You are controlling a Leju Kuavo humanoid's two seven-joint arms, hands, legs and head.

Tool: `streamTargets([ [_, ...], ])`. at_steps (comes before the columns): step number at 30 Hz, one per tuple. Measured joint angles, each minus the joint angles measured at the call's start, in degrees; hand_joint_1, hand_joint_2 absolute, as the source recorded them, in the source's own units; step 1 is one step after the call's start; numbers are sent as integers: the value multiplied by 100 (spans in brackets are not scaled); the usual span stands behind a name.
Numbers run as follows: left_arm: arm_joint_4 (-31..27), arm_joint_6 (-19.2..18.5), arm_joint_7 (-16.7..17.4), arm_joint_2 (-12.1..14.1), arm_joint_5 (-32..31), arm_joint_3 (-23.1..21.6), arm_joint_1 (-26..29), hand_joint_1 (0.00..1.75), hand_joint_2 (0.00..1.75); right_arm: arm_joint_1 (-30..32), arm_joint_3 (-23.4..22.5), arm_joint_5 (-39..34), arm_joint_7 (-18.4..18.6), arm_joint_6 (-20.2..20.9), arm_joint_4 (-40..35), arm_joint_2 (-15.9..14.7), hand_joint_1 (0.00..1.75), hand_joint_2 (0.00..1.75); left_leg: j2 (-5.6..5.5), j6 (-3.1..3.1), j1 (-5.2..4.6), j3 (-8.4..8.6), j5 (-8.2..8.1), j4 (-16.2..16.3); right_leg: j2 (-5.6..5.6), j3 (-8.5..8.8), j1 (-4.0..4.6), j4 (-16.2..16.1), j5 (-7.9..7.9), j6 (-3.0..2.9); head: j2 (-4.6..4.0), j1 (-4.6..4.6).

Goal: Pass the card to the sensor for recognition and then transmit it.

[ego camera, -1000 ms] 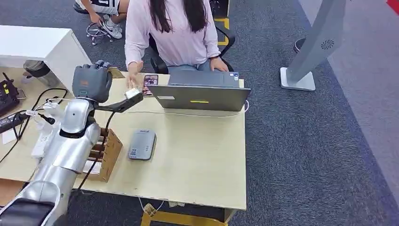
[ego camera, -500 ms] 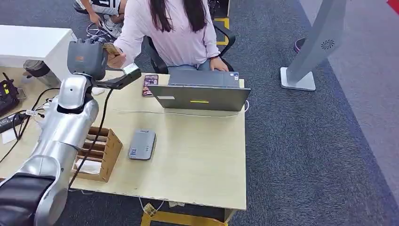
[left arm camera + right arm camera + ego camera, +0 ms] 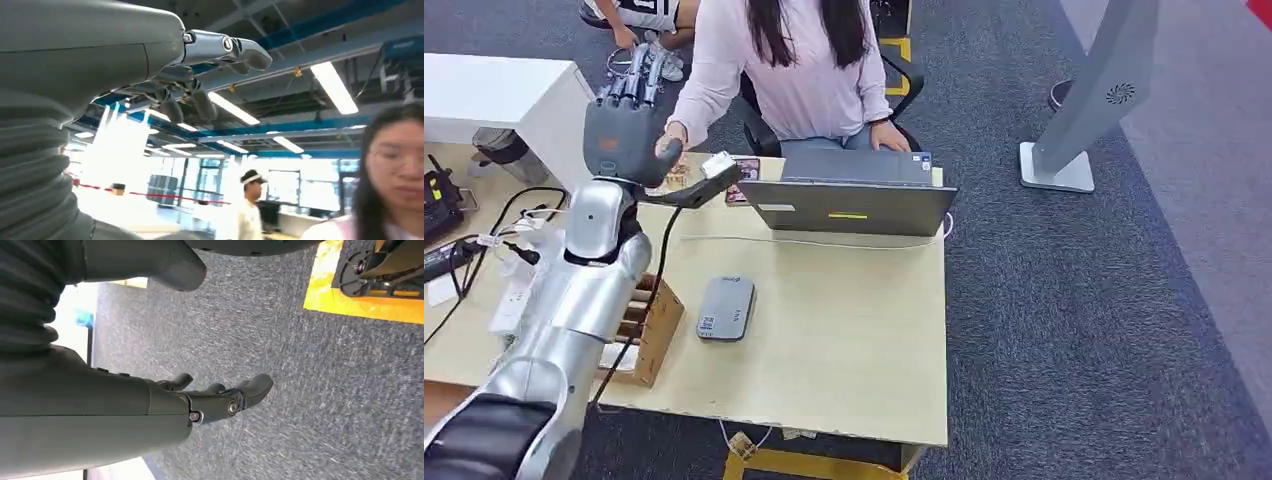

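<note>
The left hand [image 3: 629, 125] is raised near the seated person [image 3: 794, 70], fingers [image 3: 210, 50] extended and holding nothing. The card's [image 3: 676, 172] location is uncertain; something small sits at the person's hand. A card would be light, stiff, thin and slippery: pinch its edges. The table [image 3: 844, 330] is smooth, carrying the sensor [image 3: 726, 308] and a laptop [image 3: 849, 195]. The right hand [image 3: 150, 410] hangs loosely curled, empty, over carpet [image 3: 280, 330].

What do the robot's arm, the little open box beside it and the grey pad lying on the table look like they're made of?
Left arm: looks like polished metal or silvered plastic, since it reflects light brightly. Its left hand seems matte dark grey plastic. The box: apparently bare wood or plywood, tan with visible thin walls and dividers. The grey pad: probably matte plastic, smooth with rounded corners and a small label. It rests on a pale, laminate-looking table.
</note>
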Motion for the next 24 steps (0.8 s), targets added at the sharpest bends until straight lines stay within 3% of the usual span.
streamTargets([
  [7, -2155, -92, -98, 33, 210, -129, 1824, 0, 175, 30, -201, -192, -57, -142, 0, 17, 0, 175, 22, 0, -1, 6, -19, -2, 24, -1, -6, -1, -9, 2, 0, 0],
  [11, -2965, -90, -186, 182, 245, -131, 2919, 0, 175, 52, -337, -313, -118, -199, 0, 37, 0, 175, 23, -1, 0, 5, -23, -3, 27, -4, -6, 0, -14, -3, 0, -4],
  [17, -3611, -120, -280, 411, 242, -129, 4349, 0, 175, 86, -540, -459, -109, -262, 0, 55, 0, 175, 22, 0, 0, 3, -28, -5, 25, -3, -6, 0, -23, -5, 0, -4],
  [24, -4024, 39, -363, 619, 419, -90, 5654, 0, 175, 117, -704, -551, -129, -280, 0, 57, 0, 175, 20, 8, 0, 2, -34, -5, 22, -2, -6, -1, -32, 3, 0, -2],
])
